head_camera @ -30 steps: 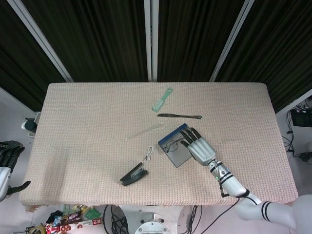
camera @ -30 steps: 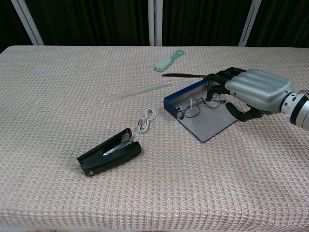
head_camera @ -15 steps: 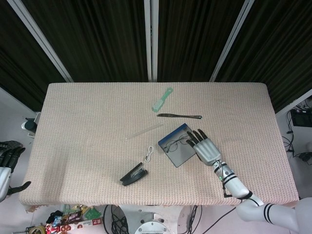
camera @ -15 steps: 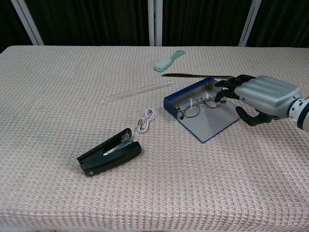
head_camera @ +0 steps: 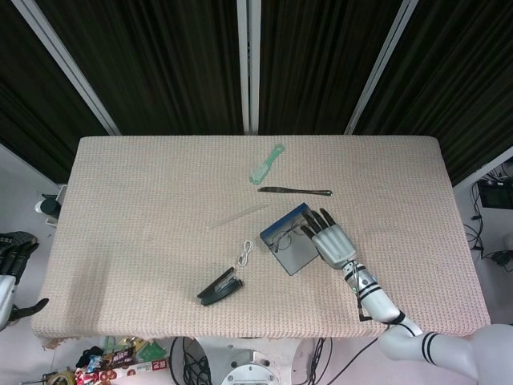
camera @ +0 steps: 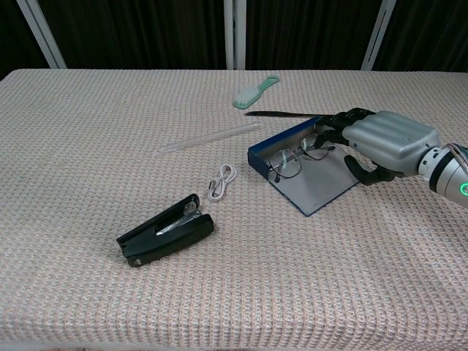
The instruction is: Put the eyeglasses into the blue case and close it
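My right hand (camera: 384, 142) sits by the open blue case (camera: 311, 183), fingers apart, holding nothing. The glasses (camera: 296, 156) lie in the case, near the table's (camera: 88, 117) middle. My left hand (head_camera: 11, 258) hangs off the left edge; its fingers are open.

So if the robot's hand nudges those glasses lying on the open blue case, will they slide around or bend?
Probably slide: the eyeglasses look thin-wired and light, resting on the blue case's smooth open panel. The slim frame may flex or snag under the right hand's broad fingers. They seem unlikely to roll, lying flat.
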`<control>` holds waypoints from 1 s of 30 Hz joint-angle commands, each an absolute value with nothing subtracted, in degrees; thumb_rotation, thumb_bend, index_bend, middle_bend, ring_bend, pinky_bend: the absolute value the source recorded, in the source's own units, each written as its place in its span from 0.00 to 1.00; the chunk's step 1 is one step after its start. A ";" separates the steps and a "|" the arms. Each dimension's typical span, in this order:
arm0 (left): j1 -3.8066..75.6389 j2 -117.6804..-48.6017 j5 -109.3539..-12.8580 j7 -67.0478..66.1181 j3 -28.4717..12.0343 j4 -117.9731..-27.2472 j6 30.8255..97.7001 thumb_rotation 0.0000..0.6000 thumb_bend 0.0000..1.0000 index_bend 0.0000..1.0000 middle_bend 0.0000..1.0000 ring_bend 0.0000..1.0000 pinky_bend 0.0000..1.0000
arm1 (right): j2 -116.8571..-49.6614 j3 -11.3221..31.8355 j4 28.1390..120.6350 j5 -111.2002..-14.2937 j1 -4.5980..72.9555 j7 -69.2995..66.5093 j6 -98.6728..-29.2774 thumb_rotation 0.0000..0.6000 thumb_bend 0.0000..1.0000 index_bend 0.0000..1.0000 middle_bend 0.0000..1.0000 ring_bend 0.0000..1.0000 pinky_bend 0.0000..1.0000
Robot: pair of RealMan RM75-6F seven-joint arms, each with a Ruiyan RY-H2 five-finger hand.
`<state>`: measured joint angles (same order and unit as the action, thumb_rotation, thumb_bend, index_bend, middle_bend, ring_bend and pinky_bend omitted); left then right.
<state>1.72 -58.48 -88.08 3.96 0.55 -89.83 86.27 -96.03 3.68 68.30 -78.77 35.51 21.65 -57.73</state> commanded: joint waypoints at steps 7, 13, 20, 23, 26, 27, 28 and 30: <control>1.53 -58.30 -87.95 4.32 0.50 -89.61 86.48 1.00 0.07 0.09 0.09 0.09 0.24 | -98.72 4.94 65.39 -77.36 36.49 22.93 -56.49 1.00 0.68 0.20 0.00 0.00 0.00; 1.35 -58.28 -87.89 4.48 0.53 -89.50 86.63 1.00 0.07 0.09 0.09 0.09 0.24 | -99.87 5.39 64.05 -77.29 36.72 22.44 -56.61 1.00 0.68 0.20 0.00 0.00 0.00; 1.09 -58.30 -87.91 4.56 0.56 -89.45 86.95 1.00 0.07 0.09 0.09 0.09 0.24 | -98.67 4.31 65.90 -79.69 35.43 20.75 -59.69 1.00 0.68 0.20 0.00 0.00 0.00; 0.99 -58.37 -87.94 4.62 0.59 -89.41 87.05 1.00 0.07 0.09 0.09 0.09 0.24 | -96.82 2.66 68.18 -81.79 34.26 19.65 -61.45 1.00 0.68 0.20 0.00 0.00 0.00; 0.92 -58.38 -88.06 4.63 0.65 -89.38 87.14 1.00 0.07 0.09 0.09 0.09 0.24 | -94.17 0.19 69.97 -84.55 33.12 18.92 -62.81 1.00 0.63 0.20 0.00 0.00 0.00; 0.91 -58.38 -88.08 4.60 0.68 -89.37 87.12 1.00 0.07 0.09 0.09 0.09 0.24 | -93.41 -0.44 70.34 -85.17 32.80 19.09 -63.11 1.00 0.59 0.19 0.00 0.00 0.00; 0.90 -58.40 -88.11 4.58 0.70 -89.36 87.10 1.00 0.07 0.09 0.09 0.09 0.24 | -92.71 -0.94 70.71 -85.65 32.50 19.32 -63.40 1.00 0.56 0.18 0.00 0.00 0.00; 0.90 -58.48 -88.20 4.56 0.74 -89.37 87.09 1.00 0.07 0.09 0.09 0.09 0.24 | -91.37 -1.77 71.49 -86.38 31.93 20.12 -63.80 1.00 0.42 0.14 0.00 0.00 0.00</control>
<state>0.90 -58.49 -88.20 4.57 0.74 -89.37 87.09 -92.19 -1.04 70.80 -85.68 32.52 19.68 -63.27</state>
